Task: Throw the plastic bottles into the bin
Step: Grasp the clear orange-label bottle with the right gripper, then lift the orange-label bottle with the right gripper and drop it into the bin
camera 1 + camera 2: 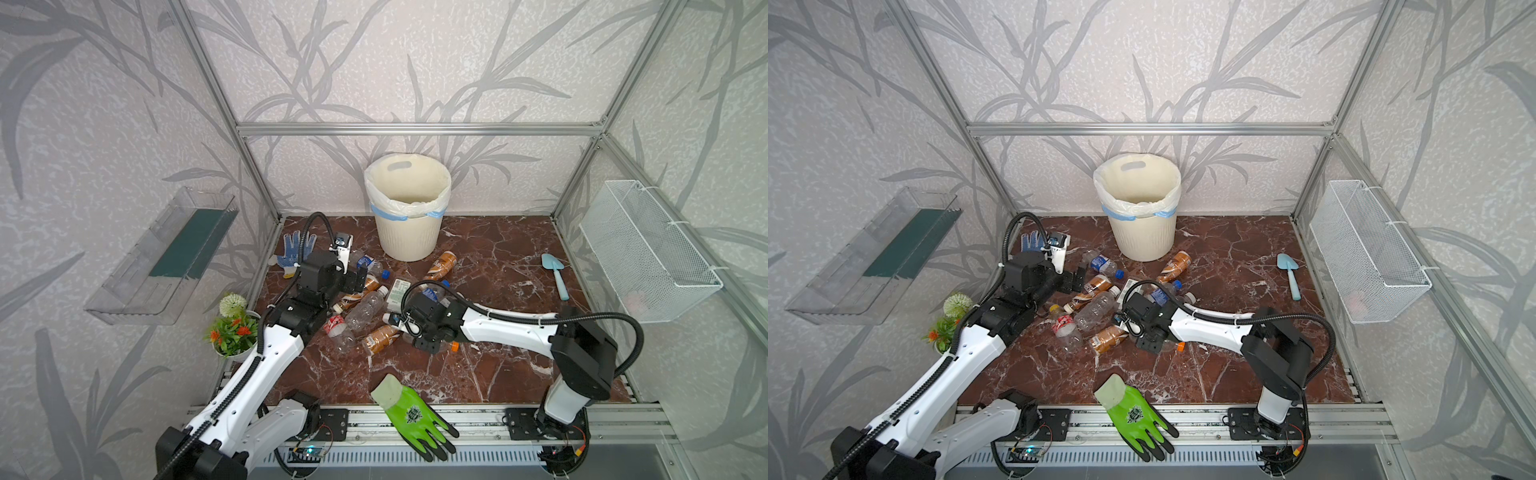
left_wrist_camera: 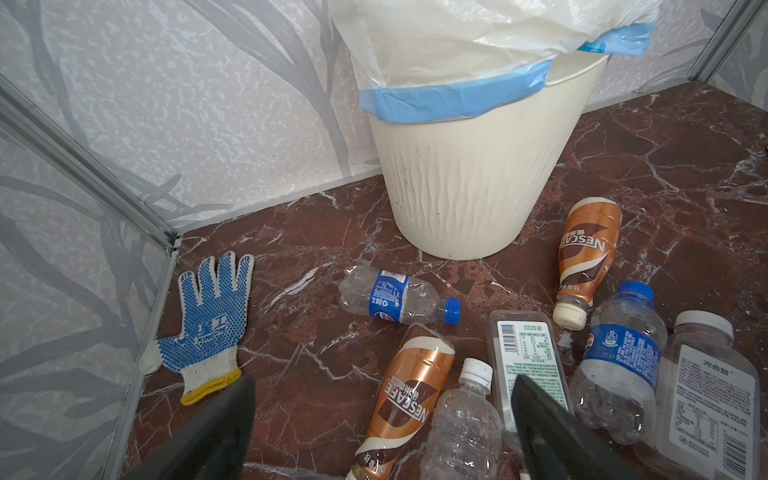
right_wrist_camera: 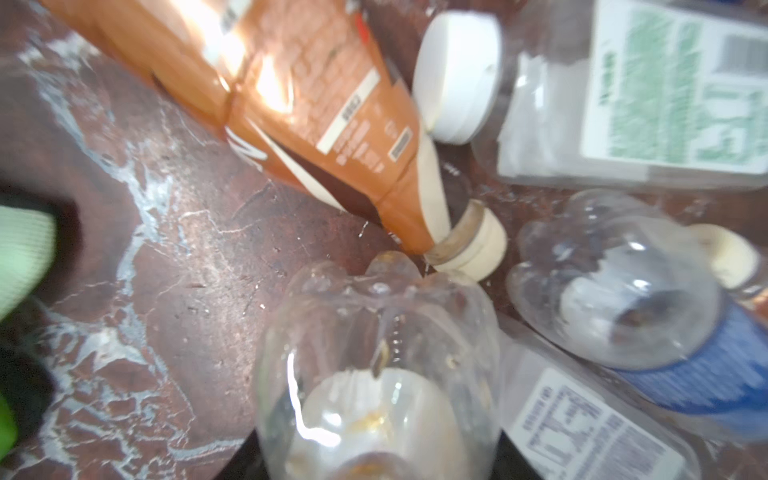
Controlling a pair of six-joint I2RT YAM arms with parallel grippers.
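Worryingly, the right claw [image 1: 432, 343], whether clamped I could not tell, sat around a clear orange-capped bottle [image 3: 374, 374] on the desk [image 1: 498, 266], well short of the bin [image 1: 409, 237], left claw [image 2: 382, 382] spread empty; slick plastic could squirt free.

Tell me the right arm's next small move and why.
Probably clamp the right gripper firmly on the clear bottle lying between its jaws, before any lift. The right wrist view shows that bottle filling the gap, but not whether the grip is tight.

Brown marble tabletop [image 1: 490, 257] carries bin [image 1: 407, 232], strewn bottles [image 1: 365, 309], trowel [image 1: 555, 274] (blue), dotted glove [image 1: 287, 254]
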